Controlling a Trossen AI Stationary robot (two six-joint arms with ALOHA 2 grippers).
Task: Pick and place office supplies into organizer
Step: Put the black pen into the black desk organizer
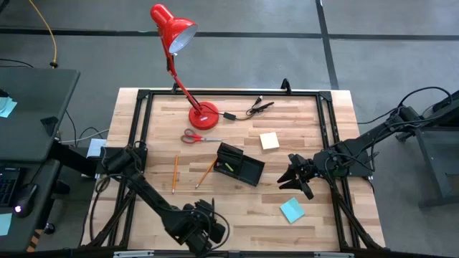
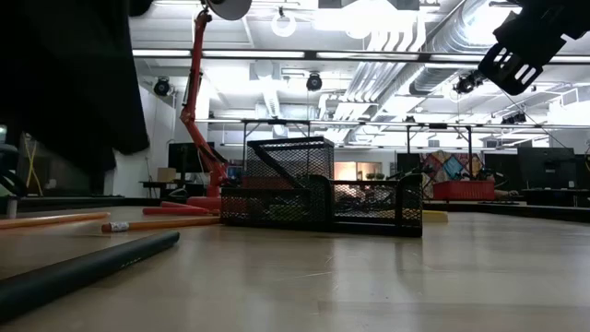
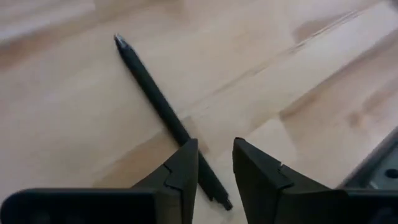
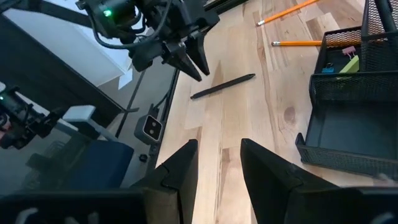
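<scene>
We see the left pincer at the bottom centre of the high view, low over the counter. In its wrist view its fingers stand slightly spread above a dark pen that lies flat on the wood; the pen's near end passes just under the gap, and nothing is pinched. In the right wrist view that pincer shows at the upper left with the pen lying just beside it.

The right pincer hangs right of centre in the high view, partly spread and holding nothing, between the organizer and the teal-blue pad. The pale yellow pad lies above it.

The organizer sits mid-frame, a black mesh tray. Left of it lie two pencils, one upright in the picture, the other slanted and nearly touching the tray. The red-handled scissors lie above them, near the base of the red lamp.
</scene>
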